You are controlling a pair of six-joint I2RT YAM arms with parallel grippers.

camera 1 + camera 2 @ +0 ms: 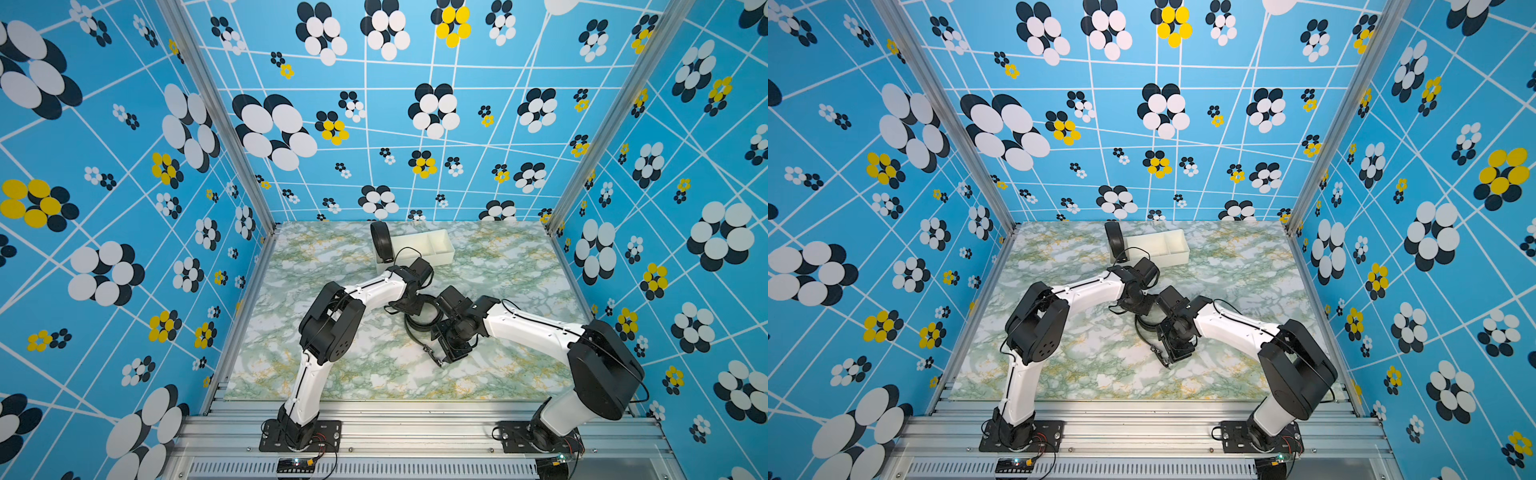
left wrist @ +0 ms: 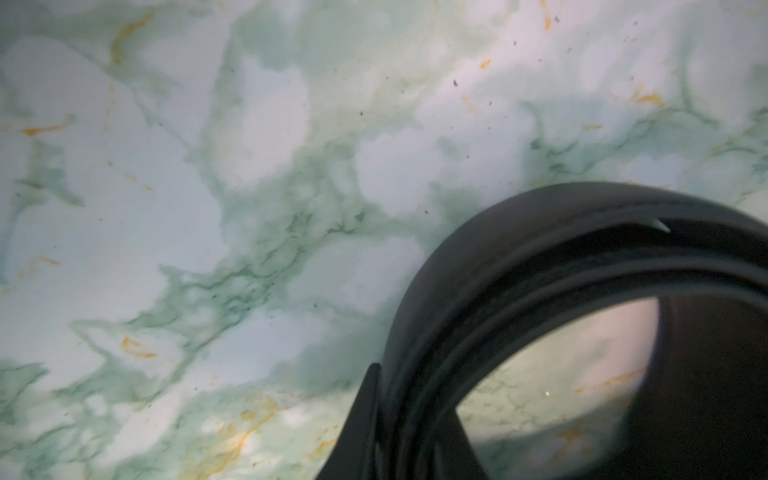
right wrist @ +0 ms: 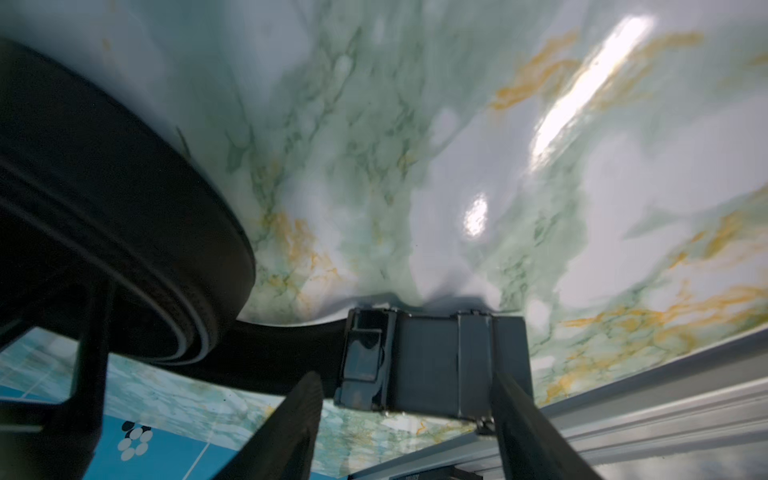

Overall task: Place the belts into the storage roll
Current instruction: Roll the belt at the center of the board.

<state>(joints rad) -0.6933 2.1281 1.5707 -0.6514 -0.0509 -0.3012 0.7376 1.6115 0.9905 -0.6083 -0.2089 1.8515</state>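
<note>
A black belt (image 1: 413,328) (image 1: 1142,326) lies coiled on the marble table between my two arms. My left gripper (image 1: 409,307) (image 2: 411,399) is shut on the coil's wall (image 2: 540,249), one finger outside and one inside. The belt's dark buckle (image 3: 436,361) (image 1: 432,354) trails off the coil (image 3: 104,187) toward the front. My right gripper (image 3: 405,380) (image 1: 442,357) stands open, its fingers either side of the buckle. Another coiled belt (image 1: 380,241) (image 1: 1115,239) stands on edge at the left end of the cream storage roll (image 1: 440,249) (image 1: 1177,253), seemingly in its end compartment.
The storage roll stands near the back wall, just beyond my left wrist. Its other two compartments look unfilled. Patterned blue walls close in the table on three sides, and an aluminium rail (image 1: 415,415) runs along the front.
</note>
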